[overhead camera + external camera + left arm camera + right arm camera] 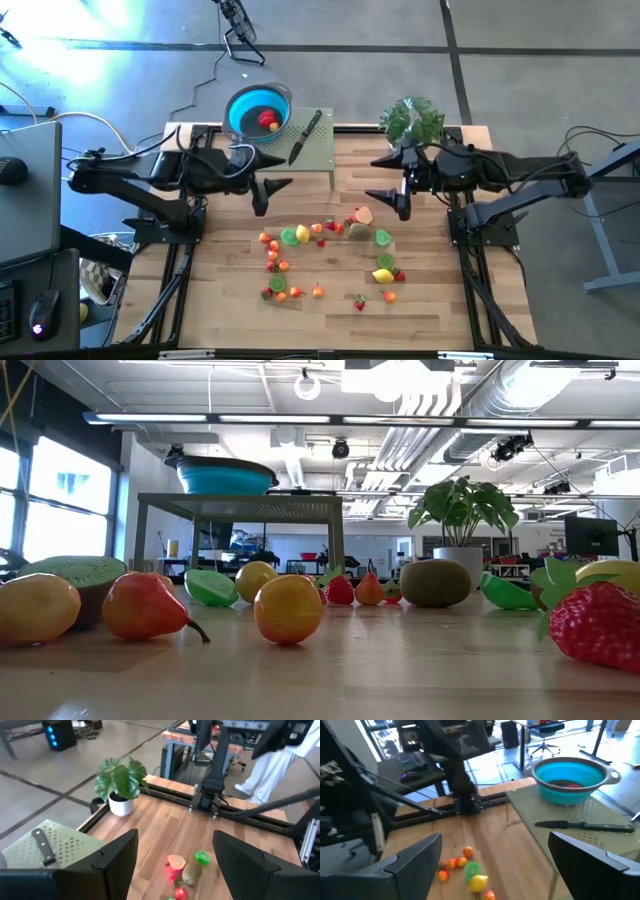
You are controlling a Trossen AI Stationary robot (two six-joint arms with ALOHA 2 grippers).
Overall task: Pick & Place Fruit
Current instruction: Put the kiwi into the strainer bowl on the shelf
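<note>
High view: the left tool (272, 191) stands with jaws apart, empty, above bare desk (230, 290) just in front of the perforated grey stand (322, 150). The right tool (393, 184) also stands spread wide and empty, with the potted plant (412, 120) just behind it. The fruit (330, 258) lies scattered on the desk between the two tools and nearer the front edge than either. Open wood remains along both side edges and the front edge. A blue bowl (258, 108) behind the left tool holds a red and a yellow piece; a black-handled knife (305, 137) lies beside it on the stand.

Low view: neither tool shows. Fruit fills the foreground, and the bowl sits on the stand above it, a height the high view does not reveal.

Left wrist view: between the spread fingers (112, 860) lie a few pieces of fruit; beyond the far desk edge a person's white-trousered legs (272, 767) show.

Right wrist view: fruit lies between its fingers (415, 862), bowl and knife beyond.

No legible writing in any view.
</note>
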